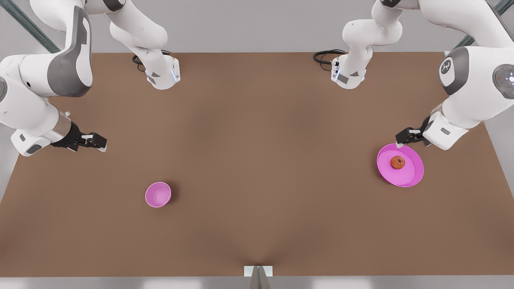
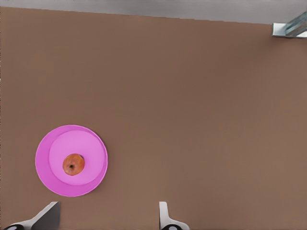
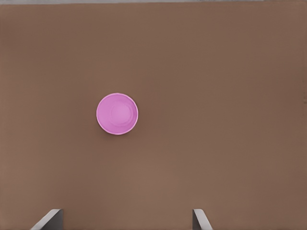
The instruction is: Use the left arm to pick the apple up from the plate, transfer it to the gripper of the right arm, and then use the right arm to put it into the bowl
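Apple (image 1: 397, 162) sits at the centre of the plate (image 1: 415, 170), near the table's (image 1: 257, 168) edge on the front view's right. Left gripper (image 1: 402, 139) hangs just beside the plate's far rim, fingers (image 2: 164, 213) spread apart, empty. Right gripper (image 1: 96, 141) waits near the opposite edge, fingers (image 3: 200, 219) apart too; bowl (image 1: 158, 194) lies well clear of it. Pickup not yet begun. Risk: a round apple on a shallow dish (low rim only) could roll off under an off-centre closure.
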Controlling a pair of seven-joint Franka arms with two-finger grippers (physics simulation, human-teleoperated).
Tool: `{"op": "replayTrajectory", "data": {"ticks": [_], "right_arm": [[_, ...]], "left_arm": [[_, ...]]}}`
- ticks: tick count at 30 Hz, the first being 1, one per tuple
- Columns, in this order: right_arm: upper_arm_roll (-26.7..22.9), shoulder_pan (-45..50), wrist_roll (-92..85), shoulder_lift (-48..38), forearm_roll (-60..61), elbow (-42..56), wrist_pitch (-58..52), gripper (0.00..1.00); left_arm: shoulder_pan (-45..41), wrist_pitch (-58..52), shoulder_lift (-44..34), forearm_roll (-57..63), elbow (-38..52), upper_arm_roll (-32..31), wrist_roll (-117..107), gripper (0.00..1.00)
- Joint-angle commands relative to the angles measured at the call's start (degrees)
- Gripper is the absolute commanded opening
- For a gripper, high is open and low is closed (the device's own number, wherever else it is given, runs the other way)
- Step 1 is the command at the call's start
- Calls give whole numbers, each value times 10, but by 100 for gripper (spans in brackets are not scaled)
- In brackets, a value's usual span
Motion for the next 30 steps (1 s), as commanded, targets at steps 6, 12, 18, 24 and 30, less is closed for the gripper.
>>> {"op": "replayTrajectory", "data": {"ticks": [6,12,18,24,30], "right_arm": [[0,-1,14,0,-1,0,11,100],[0,-2,14,0,0,0,11,100],[-2,-2,13,6,-1,3,18,100],[-2,-2,13,10,-1,4,17,100],[-2,-2,13,10,-1,4,18,100]], "left_arm": [[40,189,36,8,-152,7,25,100],[98,426,26,8,-352,14,168,100],[114,505,42,8,-429,46,222,100],[130,526,92,8,-445,65,238,100],[131,527,122,9,-451,67,239,100]]}}
